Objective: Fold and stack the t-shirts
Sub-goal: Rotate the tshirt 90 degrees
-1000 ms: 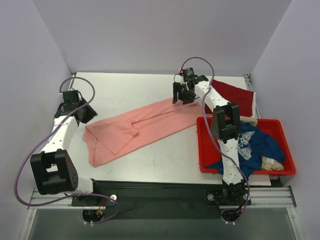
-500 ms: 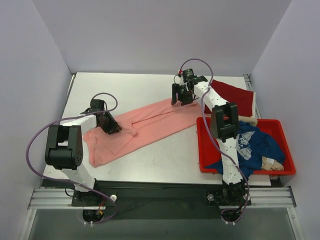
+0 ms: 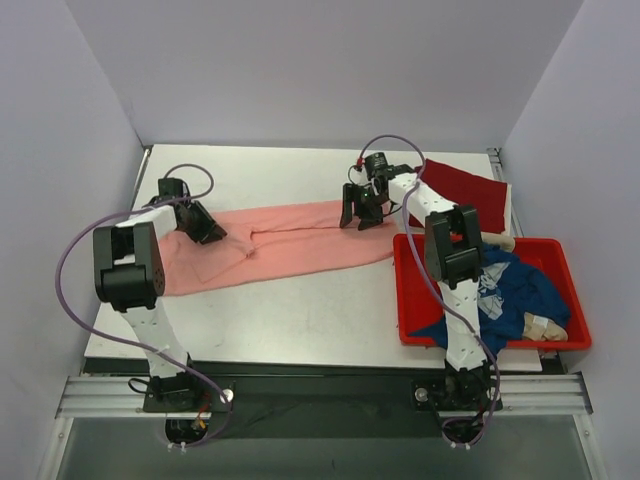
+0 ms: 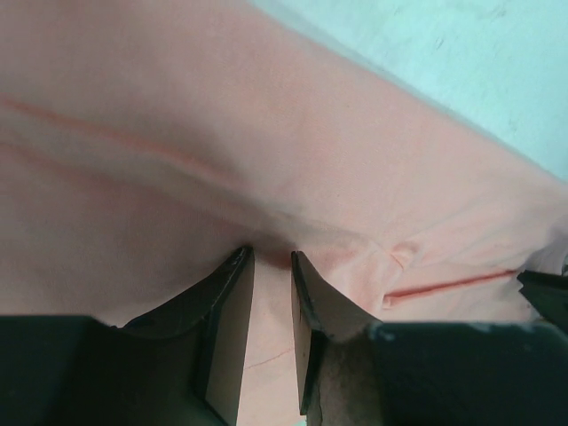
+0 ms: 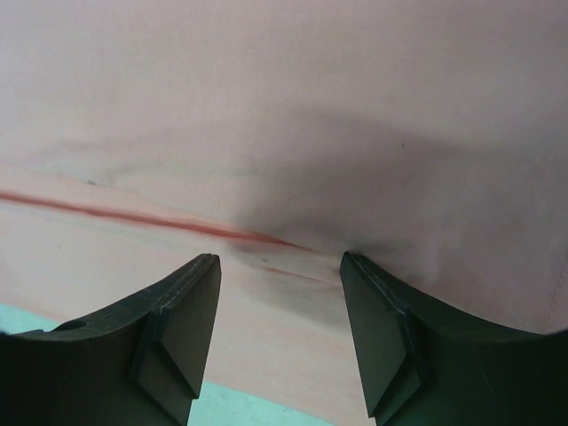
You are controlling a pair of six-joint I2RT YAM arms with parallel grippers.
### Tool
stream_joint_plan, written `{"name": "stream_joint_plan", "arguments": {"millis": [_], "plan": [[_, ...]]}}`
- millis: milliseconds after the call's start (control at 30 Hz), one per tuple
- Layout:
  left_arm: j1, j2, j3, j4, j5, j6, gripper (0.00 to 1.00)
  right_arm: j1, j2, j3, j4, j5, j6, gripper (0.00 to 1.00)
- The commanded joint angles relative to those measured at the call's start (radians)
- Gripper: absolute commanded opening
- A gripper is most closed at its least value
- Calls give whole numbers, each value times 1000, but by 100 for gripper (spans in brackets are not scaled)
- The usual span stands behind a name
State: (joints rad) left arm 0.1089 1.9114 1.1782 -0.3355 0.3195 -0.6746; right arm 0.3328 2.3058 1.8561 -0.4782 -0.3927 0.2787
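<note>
Looking down from the top camera, you see a salmon-pink t-shirt (image 3: pixel 300 248) stretched in a long band across the middle of the white table (image 3: pixel 300 320), running left to right. Your left gripper (image 3: pixel 208 232) sits on the shirt's left end. In its wrist view the two fingers stand close together with a fold of pink cloth lying beneath the tips, and wrinkles spread out from that spot. Your right gripper (image 3: pixel 360 215) is at the shirt's right end, near the far edge of the cloth. Its wrist view shows the fingers well apart, with the tips at the surface of the flat pink fabric beside a thin darker seam line and nothing clamped between them. A dark red t-shirt (image 3: pixel 465 185) lies flat at the far right of the table, behind the right arm. A navy blue t-shirt (image 3: pixel 515 285) is crumpled inside a red plastic tub (image 3: pixel 535 241) at the near right, with part of it hanging over the tub's near rim.
</note>
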Motion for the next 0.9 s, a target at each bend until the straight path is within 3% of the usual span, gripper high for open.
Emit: {"name": "stream_joint_plan", "arguments": {"millis": [0, 267, 500, 700, 867], "plan": [[6, 95, 113, -37, -85, 99, 34, 32, -29, -99, -109, -11, 22, 57], [-15, 178, 294, -89, -122, 148, 35, 110, -124, -216, -108, 26, 39, 55], [-60, 92, 397, -132, -123, 159, 39, 115, -209, -124, -112, 38, 24, 56], [-58, -18, 402, -158, -111, 126, 40, 69, -181, -9, -111, 40, -19, 57], [-57, -51, 304, -160, -71, 90, 40, 49, -100, 3, -105, 12, -64, 56]]}}
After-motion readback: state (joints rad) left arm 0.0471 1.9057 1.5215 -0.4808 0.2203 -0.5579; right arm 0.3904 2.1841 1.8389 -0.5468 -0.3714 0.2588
